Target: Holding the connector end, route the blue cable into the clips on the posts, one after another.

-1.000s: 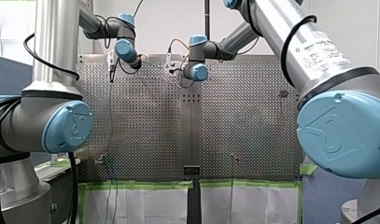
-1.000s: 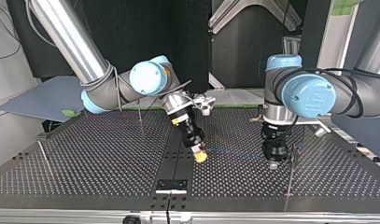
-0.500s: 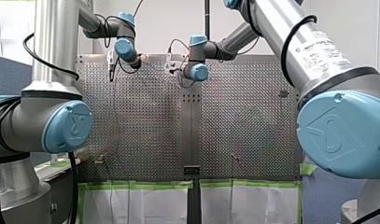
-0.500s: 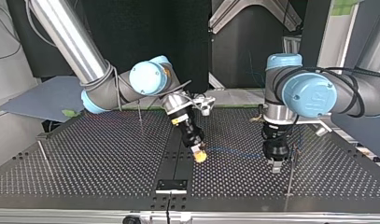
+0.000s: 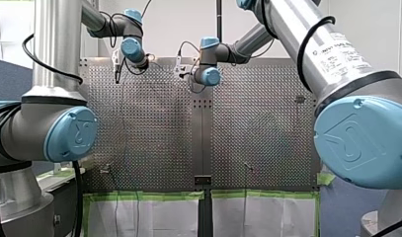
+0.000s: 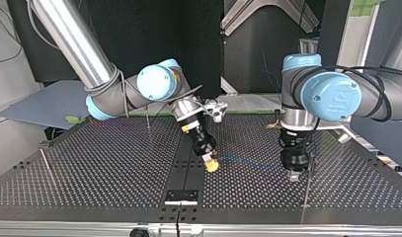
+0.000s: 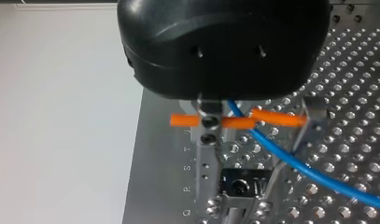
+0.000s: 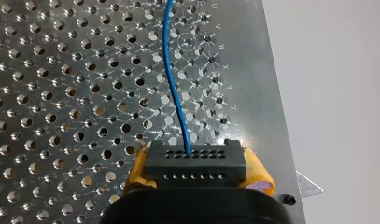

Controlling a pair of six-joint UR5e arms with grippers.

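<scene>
Right wrist view: my right gripper [image 8: 197,171] is clamping its yellow pads [image 8: 258,176] onto the two ends of the black rectangular multi-hole connector [image 8: 195,158], from whose face the thin blue cable [image 8: 174,93] is running away over the perforated metal table [image 8: 61,70]. Top view: the cable is stretching sideways, low over the table, to my black left gripper [image 6: 293,174], which is hanging tip-down just beside a thin upright metal post [image 6: 306,190]. Left wrist view: the cable is passing under that gripper's body, crossing short orange rod pieces [image 7: 276,116], and how wide this claw is standing cannot be told.
</scene>
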